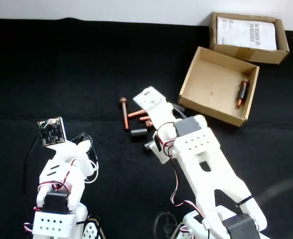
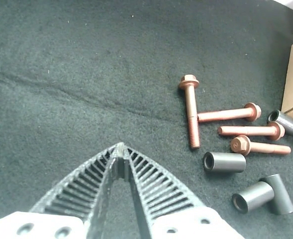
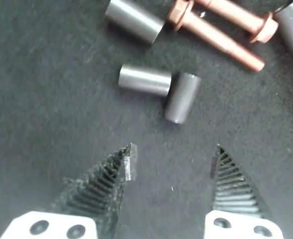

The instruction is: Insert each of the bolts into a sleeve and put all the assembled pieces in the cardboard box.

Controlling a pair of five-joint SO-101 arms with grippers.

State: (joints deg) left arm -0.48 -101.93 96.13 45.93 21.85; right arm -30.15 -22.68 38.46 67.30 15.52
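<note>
Bolts (image 2: pixel 191 112) and sleeves (image 2: pixel 224 162) lie loose on the black tabletop (image 2: pixel 61 74), near the cardboard box (image 1: pixel 206 84).
The left gripper (image 2: pixel 120 149) is pinched shut beside the copper bolts. The right gripper (image 3: pixel 173 162) is open wide, close to two gray sleeves that touch. One put-together piece (image 1: pixel 243 92) lies inside the cardboard box.

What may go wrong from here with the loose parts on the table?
1. One sleeve touches a second sleeve just ahead of the open right gripper; closing on one may send the other rolling.
2. The bolts lie close together, so the fingers may catch two at once.
</note>
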